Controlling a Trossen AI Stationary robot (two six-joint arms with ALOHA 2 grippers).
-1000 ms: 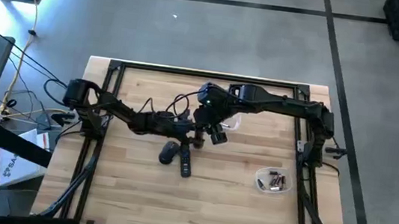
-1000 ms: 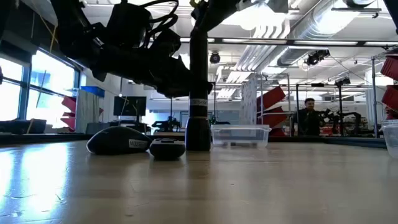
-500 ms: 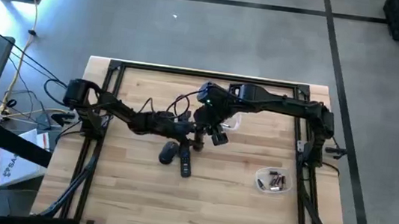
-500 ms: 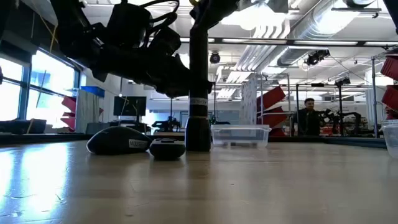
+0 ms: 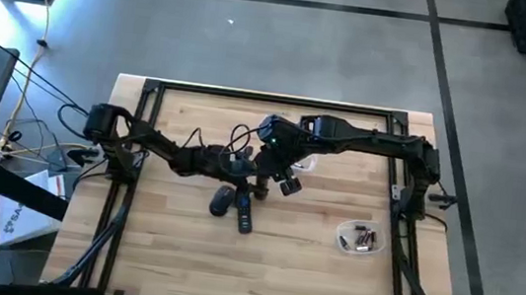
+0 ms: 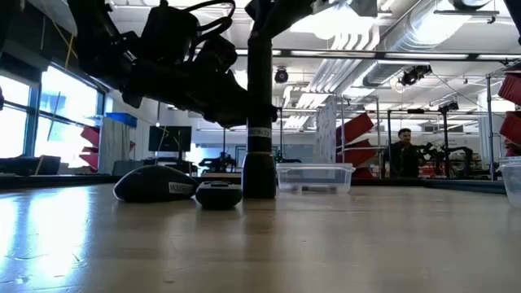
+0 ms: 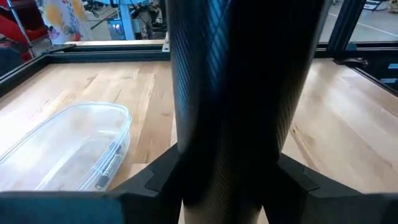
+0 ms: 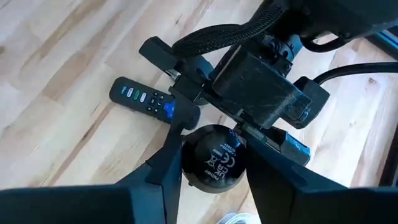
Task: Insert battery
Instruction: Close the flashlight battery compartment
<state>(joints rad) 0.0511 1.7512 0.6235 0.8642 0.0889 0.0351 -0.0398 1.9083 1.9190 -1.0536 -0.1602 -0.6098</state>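
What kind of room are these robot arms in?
Probably a robotics lab or workshop: a wooden table in a metal frame stands on a bare concrete floor, exposed ducts run overhead, and a person stands among more equipment behind.

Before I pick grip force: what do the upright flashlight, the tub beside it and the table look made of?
Flashlight: dark tube with a fine woven sheen in the left wrist view, maybe textured metal or carbon-look. Tub: clear glossy plastic; the table shows through. Table: pale wood planks, visible grain, satin finish.
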